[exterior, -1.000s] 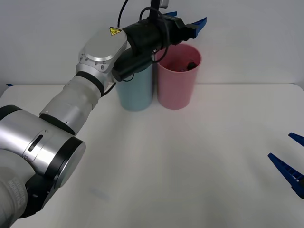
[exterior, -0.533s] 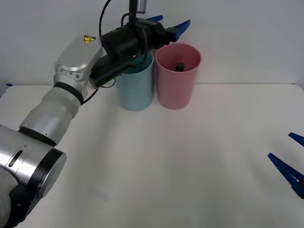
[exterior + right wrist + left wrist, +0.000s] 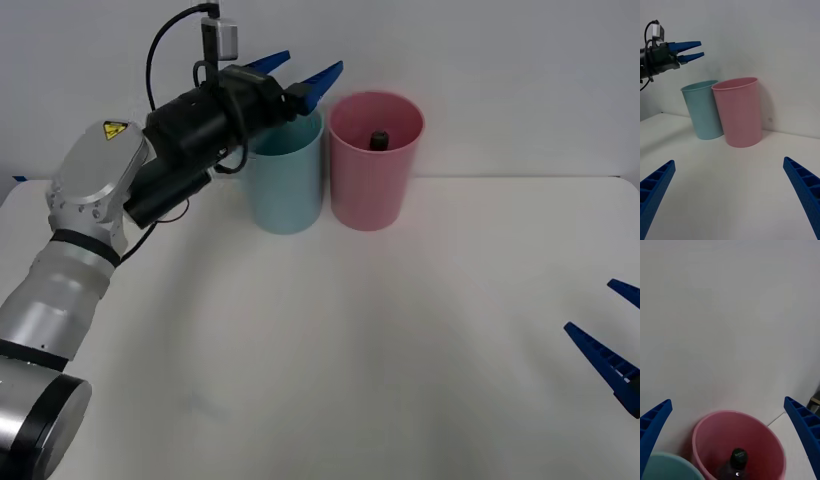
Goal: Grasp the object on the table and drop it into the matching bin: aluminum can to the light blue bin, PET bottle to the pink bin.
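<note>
The PET bottle [image 3: 379,139] stands inside the pink bin [image 3: 373,180], its black cap [image 3: 739,457] showing below the rim. The light blue bin [image 3: 285,185] stands just left of the pink one, touching or nearly so. My left gripper [image 3: 300,72] hovers open and empty above the light blue bin's rim, left of the pink bin [image 3: 715,427]. The right wrist view shows both bins side by side, pink bin [image 3: 739,112] and light blue bin [image 3: 703,110], with the left gripper [image 3: 692,50] above them. My right gripper [image 3: 610,340] rests open at the table's right edge.
The white table [image 3: 350,340] spreads wide in front of the bins. A plain white wall stands right behind them. My left arm [image 3: 90,210] reaches in from the left over the table's back corner.
My left gripper has drawn back to the left, from over the pink bin to over the light blue bin. The bottle stays in the pink bin. The right arm has not moved.
</note>
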Robot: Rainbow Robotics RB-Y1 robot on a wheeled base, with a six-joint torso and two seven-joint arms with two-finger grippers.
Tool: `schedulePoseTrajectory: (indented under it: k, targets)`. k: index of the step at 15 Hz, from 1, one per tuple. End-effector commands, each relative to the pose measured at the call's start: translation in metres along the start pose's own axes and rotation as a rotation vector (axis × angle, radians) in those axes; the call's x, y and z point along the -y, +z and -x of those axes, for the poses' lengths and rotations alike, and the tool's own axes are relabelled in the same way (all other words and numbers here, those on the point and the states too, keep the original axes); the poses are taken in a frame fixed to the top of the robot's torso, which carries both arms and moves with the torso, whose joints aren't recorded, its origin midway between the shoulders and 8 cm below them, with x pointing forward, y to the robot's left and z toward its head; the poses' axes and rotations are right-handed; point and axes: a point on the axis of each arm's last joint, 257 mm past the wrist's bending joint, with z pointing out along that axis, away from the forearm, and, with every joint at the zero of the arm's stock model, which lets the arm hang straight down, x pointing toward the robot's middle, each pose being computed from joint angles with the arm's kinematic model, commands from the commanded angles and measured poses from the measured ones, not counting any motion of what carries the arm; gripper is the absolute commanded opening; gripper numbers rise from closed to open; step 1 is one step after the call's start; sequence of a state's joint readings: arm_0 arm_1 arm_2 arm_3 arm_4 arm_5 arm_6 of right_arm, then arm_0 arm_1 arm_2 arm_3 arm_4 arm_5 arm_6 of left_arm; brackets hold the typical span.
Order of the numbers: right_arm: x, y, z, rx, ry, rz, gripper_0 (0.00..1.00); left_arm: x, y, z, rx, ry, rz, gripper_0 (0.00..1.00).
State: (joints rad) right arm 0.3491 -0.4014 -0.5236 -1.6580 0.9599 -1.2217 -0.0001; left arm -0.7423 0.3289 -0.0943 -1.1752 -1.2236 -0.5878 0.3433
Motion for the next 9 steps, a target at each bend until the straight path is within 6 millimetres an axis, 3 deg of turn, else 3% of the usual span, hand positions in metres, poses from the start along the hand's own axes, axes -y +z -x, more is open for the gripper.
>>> schedulePoseTrajectory:
  k: [1, 9]
  targets:
    - [0.0, 0.0, 0.0, 0.0, 0.0, 0.0, 1.0, -0.017, -0.036, 0.003, 0.015, 0.009, 0.018, 1.0]
    - [0.0, 0.0, 0.0, 0.0, 0.0, 0.0, 1.0, -0.067, -0.17, 0.006, 0.061, 0.057, 0.157, 1.0]
